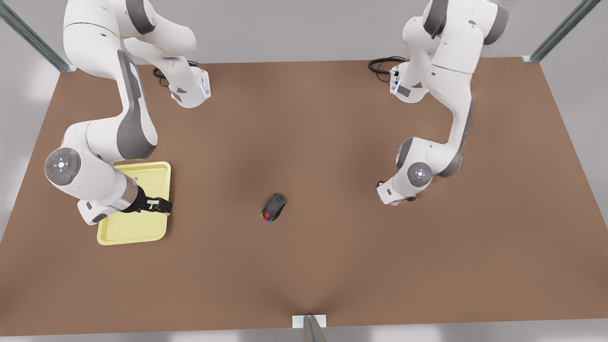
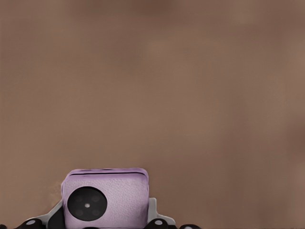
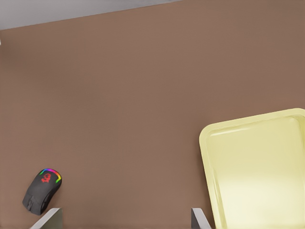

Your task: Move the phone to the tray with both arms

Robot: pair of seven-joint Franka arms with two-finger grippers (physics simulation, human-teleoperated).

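Where the front view looks down on the brown counter (image 1: 332, 266), the right claw (image 1: 159, 205) hangs over the near right corner of the pale yellow rectangular tray with a raised rim (image 1: 142, 232), which lies toward the front view's left. A black computer mouse with a rainbow-lit edge (image 1: 273, 207) sits on the counter near the middle, well apart from the tray. Toward the front view's right, the left claw (image 1: 396, 199) is tucked beneath its white wrist, low over the counter, with a sliver of the small, flat pale pink-lilac phone (image 1: 394, 203) peeping out under it, well apart from the tray. Seen from the left wrist, the left claw's fingers (image 2: 152, 212) press against both sides of the phone, clamping it, one black camera circle facing the lens and bare counter beyond. Seen from the right wrist, the right claw's fingers (image 3: 47, 219) stand spread wide with nothing between them, one tray corner and the mouse below on the counter.
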